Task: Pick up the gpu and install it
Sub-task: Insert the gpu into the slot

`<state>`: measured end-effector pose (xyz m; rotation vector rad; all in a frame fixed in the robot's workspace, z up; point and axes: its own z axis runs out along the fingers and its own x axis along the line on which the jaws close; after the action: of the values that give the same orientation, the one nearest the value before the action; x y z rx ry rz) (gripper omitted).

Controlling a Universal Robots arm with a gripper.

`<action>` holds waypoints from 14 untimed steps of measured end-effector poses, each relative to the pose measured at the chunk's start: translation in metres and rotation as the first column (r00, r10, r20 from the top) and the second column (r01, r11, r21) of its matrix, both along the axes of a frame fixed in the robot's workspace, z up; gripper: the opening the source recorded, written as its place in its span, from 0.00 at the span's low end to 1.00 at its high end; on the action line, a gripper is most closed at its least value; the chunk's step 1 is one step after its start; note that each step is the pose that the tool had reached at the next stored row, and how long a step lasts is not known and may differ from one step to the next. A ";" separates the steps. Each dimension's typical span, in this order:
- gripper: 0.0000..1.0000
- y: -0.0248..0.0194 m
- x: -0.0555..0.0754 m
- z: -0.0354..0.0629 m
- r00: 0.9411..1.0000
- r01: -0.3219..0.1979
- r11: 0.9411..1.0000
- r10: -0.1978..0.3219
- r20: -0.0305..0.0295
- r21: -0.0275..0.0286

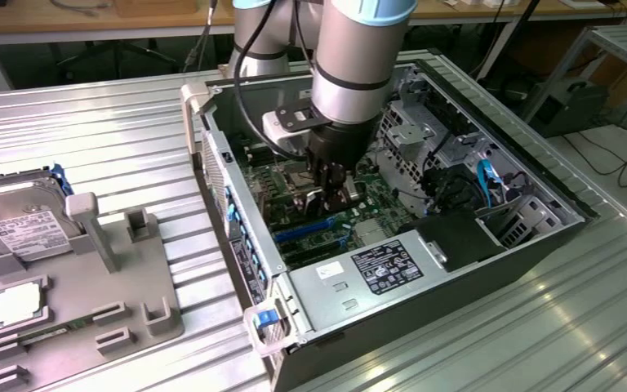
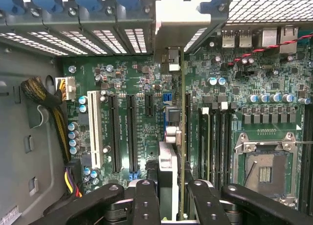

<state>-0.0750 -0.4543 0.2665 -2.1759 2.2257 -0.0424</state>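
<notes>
One thin dark gpu card (image 2: 182, 112) with a silvery end bracket (image 2: 183, 12) stands edge-on inside the open black computer case (image 1: 455, 310). The black hand (image 2: 172, 188) is closed on it, over the long black slots (image 2: 131, 132) of the green motherboard (image 2: 244, 98). We judge that a slight tilt could make its edge miss a slot, or let the bracket catch the case wall. The wrist view gives us card-to-slot alignment. The exterior view gives the hand's height at frame centre and the silver hard drive (image 1: 20, 229) at its left on the ribbed metal bench (image 1: 95, 139).
</notes>
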 end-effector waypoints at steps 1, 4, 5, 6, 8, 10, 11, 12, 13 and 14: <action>0.28 0.0000 0.000 -0.0002 1.000 0.000 1.000 0.000 0.000 0.000; 0.28 -0.0004 -0.001 -0.0010 1.000 0.000 1.000 0.000 0.000 0.000; 0.28 -0.0012 -0.001 -0.0012 1.000 0.000 1.000 0.000 0.000 0.000; 0.28 -0.0025 -0.001 -0.0015 1.000 0.000 1.000 0.000 0.000 0.000; 0.28 -0.0043 -0.001 -0.0020 1.000 0.000 1.000 0.000 0.000 0.000; 0.28 -0.0046 -0.002 -0.0030 1.000 0.000 1.000 0.000 0.000 0.000; 0.28 -0.0047 -0.002 -0.0033 1.000 0.000 1.000 0.000 0.000 0.000; 0.28 -0.0047 -0.002 -0.0036 1.000 0.000 1.000 0.000 0.000 0.000; 0.28 -0.0047 -0.003 -0.0039 1.000 0.000 1.000 0.000 0.000 0.000; 0.28 -0.0047 -0.003 -0.0042 1.000 0.000 1.000 0.000 0.000 0.000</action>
<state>-0.0779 -0.4589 0.2623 -2.1757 2.2255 -0.0422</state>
